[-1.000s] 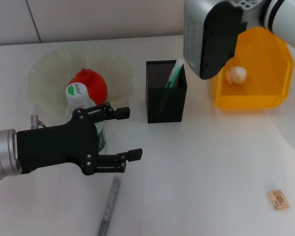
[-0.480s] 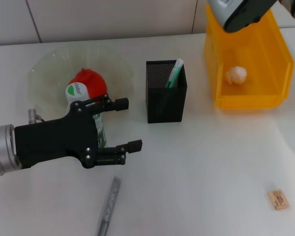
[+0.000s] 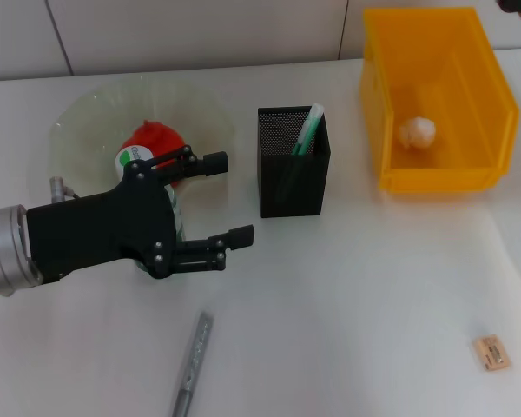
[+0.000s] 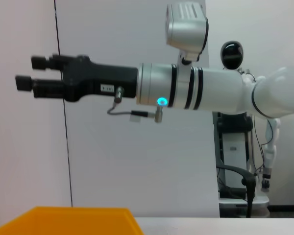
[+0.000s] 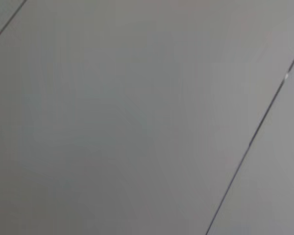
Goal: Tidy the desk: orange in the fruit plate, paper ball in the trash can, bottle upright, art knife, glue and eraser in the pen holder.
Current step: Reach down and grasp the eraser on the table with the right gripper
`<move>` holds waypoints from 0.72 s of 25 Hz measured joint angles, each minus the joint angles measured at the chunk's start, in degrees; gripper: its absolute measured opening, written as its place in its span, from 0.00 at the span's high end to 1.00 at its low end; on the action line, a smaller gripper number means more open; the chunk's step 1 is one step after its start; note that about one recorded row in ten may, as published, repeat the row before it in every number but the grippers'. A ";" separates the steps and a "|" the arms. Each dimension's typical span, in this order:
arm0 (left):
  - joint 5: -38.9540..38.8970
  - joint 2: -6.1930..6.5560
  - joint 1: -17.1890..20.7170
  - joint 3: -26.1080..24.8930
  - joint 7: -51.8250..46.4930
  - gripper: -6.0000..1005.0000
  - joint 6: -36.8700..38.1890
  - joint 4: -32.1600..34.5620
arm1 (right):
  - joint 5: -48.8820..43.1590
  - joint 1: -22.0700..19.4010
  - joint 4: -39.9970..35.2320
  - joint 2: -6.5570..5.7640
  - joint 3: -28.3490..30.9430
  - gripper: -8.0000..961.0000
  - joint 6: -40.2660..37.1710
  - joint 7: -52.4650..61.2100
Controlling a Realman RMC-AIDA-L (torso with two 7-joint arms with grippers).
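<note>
Left gripper (image 3: 215,199) hangs over the desk (image 3: 347,304) with its two black fingers spread wide and nothing between them; the bottle (image 3: 148,187) stands just behind it, half hidden by the black gripper body, its white-and-green cap (image 3: 132,158) showing above.

Nearest of all lies the art knife (image 3: 191,363), a slim grey bar flat on the desk, below the gripper. I judge it stiff and light but low-lying, so the fingers would have to close across its narrow width near the middle, and the blade end should be avoided. The eraser (image 3: 491,353) sits well apart near the right edge: small, light, a little grippy, easy to pinch across its short sides.

The bottle looks upright already, a thin plastic one that may dent or slip; a hold around the body below the cap seems safest.

Behind it the orange (image 3: 156,143), reddish here, rests in the clear fruit plate (image 3: 87,122). Farther right the black mesh pen holder (image 3: 293,161) has a green glue stick (image 3: 307,130) leaning inside. Beyond, the paper ball (image 3: 417,131) lies in the yellow trash can (image 3: 495,95).

In the left wrist view the right gripper (image 4: 27,73) shows held high, side on; whether its fingers are apart I cannot tell
</note>
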 joint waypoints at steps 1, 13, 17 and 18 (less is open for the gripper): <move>-0.43 0.00 -0.32 0.07 0.34 0.14 -0.01 -0.61 | 0.03 -0.47 0.17 0.01 -0.15 0.23 -0.08 2.36; -2.28 0.08 -1.55 -0.78 1.92 0.14 -0.14 -3.91 | 0.46 -8.47 0.43 0.06 -9.68 0.23 1.39 19.04; -2.52 0.09 -1.43 -0.53 2.28 0.14 -0.14 -4.05 | 0.66 -9.29 -0.33 0.09 -10.98 0.23 -2.12 18.40; -2.52 0.10 -1.42 -0.48 2.30 0.14 -0.13 -4.07 | 0.64 -9.47 -1.03 0.11 -10.94 0.23 -3.92 17.91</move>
